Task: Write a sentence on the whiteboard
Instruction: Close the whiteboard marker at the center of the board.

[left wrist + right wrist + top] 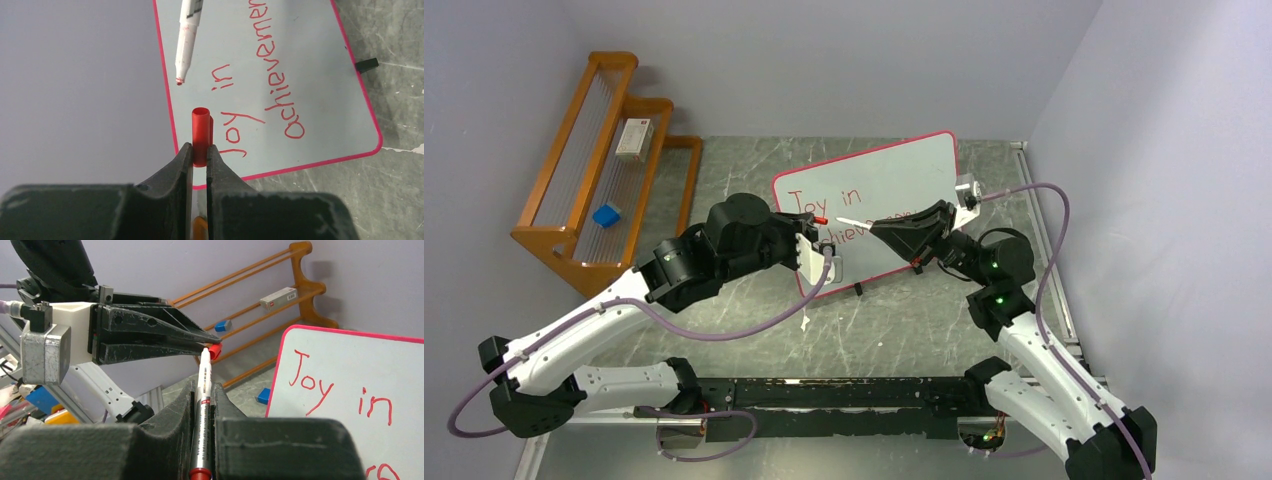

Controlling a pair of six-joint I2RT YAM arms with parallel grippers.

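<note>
Seen from my remote station: the grey marbled table [904, 330] carries the whiteboard [904, 170], propped tilted on small black feet toward the middle rear, with "Joy in" and a second line beginning "achievem" in red ink. I judge the board light, stiff and slick-faced, likely to skid or rock on those feet under pen pressure. Any hold belongs on its red rim at a bare corner, well clear of the smearable lettering. A wooden rack [594, 170] stands far left against the wall, and the right wall runs close beside my right arm. The clearest room for moving lies on the open tabletop in front of the board. The left gripper [200, 150] is pinched tight on a red cap [201, 132], while the right gripper [202, 390] is clamped around a white marker [203, 370]. The marker's red tip hangs just short of the cap's open mouth, in front of the board's lettering.
</note>
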